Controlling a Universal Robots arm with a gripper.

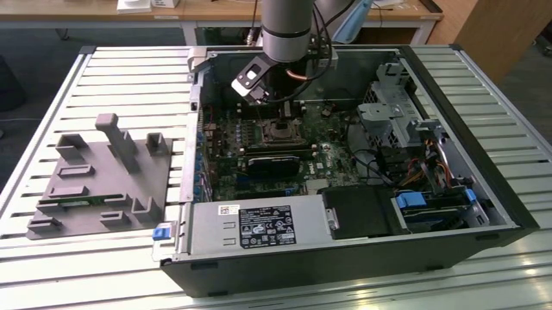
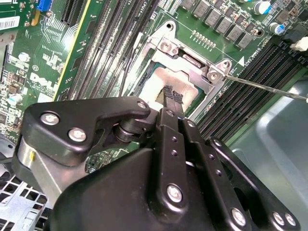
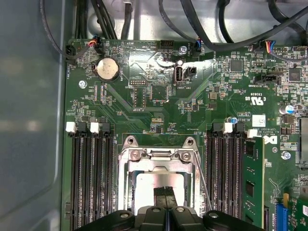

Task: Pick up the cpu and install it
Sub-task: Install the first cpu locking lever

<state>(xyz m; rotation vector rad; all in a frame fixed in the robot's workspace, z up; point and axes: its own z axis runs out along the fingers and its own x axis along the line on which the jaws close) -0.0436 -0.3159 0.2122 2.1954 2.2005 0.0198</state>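
The cpu [image 3: 153, 185] lies flat in the motherboard socket, its silvery top showing inside the open metal socket frame [image 3: 159, 156]. In both wrist views my gripper [image 3: 165, 192] hangs right over it. The two black fingers are pressed together, and their ribbed tips [image 2: 174, 95] sit at or just above the chip's [image 2: 155, 83] surface with nothing between them. In the exterior view the gripper [image 1: 282, 111] reaches down into the open computer case above the socket [image 1: 280, 131].
Black memory slots [image 3: 89, 178] flank the socket, and one green memory stick [image 3: 252, 178] stands in a slot. A thin socket lever [image 2: 264, 87] sticks out sideways. A grey parts fixture [image 1: 95, 174] lies on the exterior view's left, the power supply [image 1: 258, 226] in front.
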